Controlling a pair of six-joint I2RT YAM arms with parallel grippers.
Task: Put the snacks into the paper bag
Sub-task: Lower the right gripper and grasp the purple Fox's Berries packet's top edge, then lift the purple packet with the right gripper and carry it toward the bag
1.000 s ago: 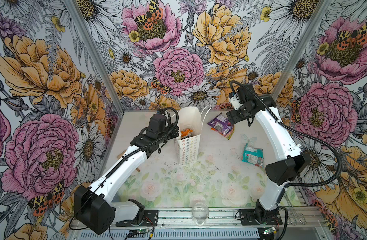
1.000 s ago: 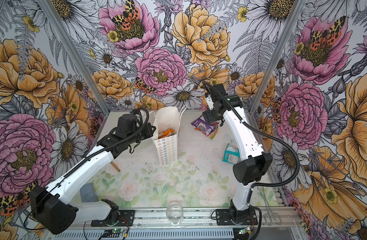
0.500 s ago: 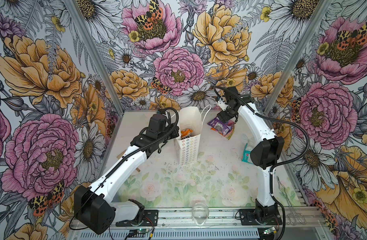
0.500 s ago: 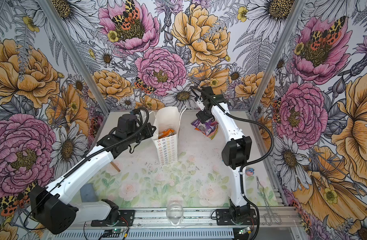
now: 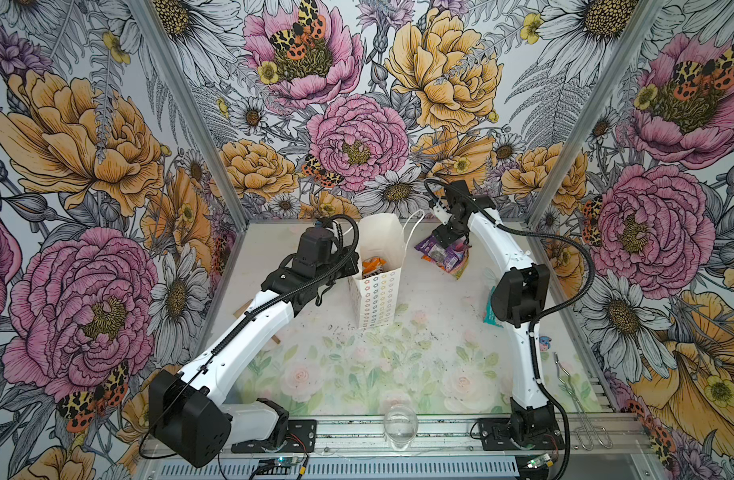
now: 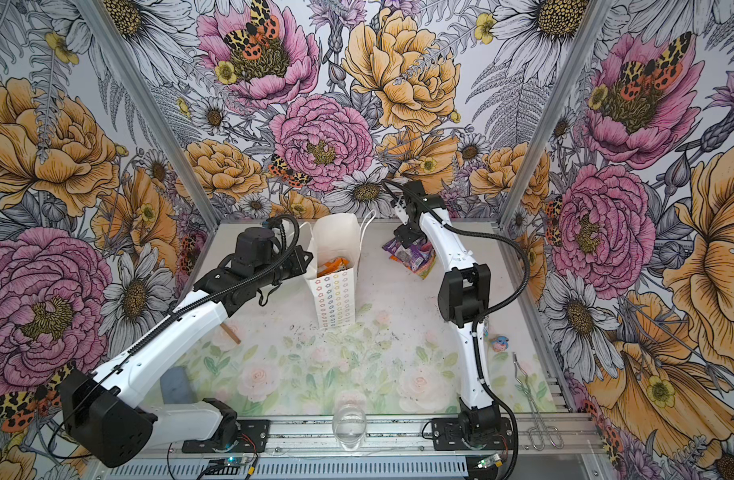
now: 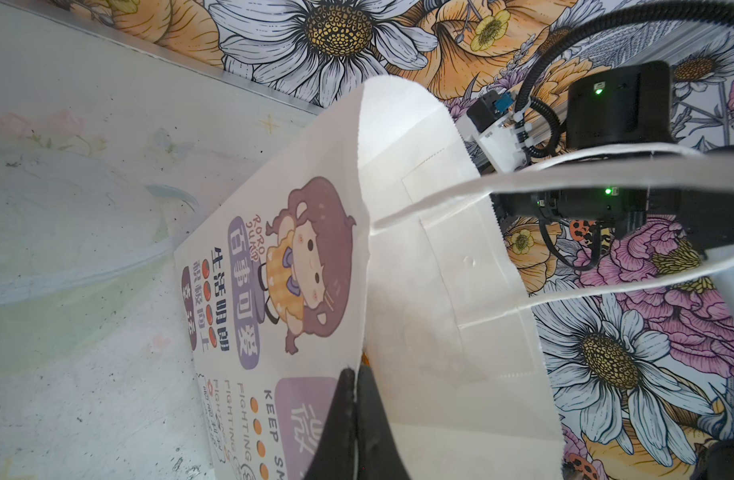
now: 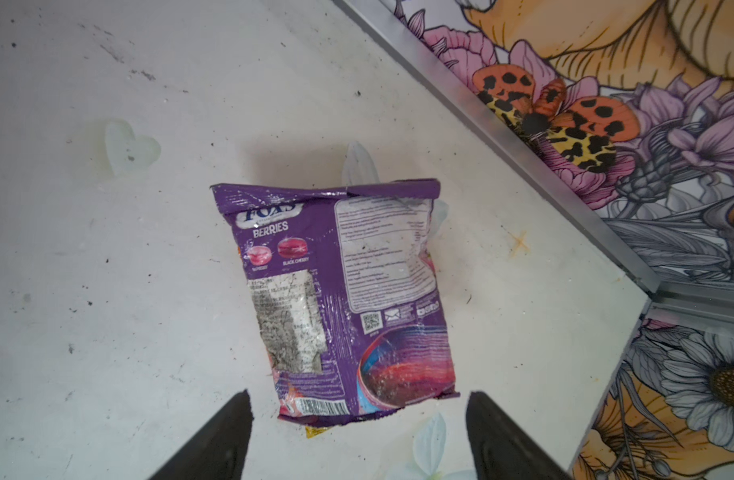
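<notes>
Hovering wide-spread above the purple packet [image 8: 340,299], right claw [image 8: 359,399]; left claw [image 7: 354,376] (pinched together) gripping the paper bag [image 7: 423,291].

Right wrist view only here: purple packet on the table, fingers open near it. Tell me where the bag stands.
Observer: In both top views the paper bag stands upright to the left of the purple packet, apart from it.
Operator: Report the left end effector.
Observer: The left end effector is shut on the paper bag's upper edge.
Operator: Say what's inside.
Observer: An orange-and-white packet shows in its open mouth.
</notes>
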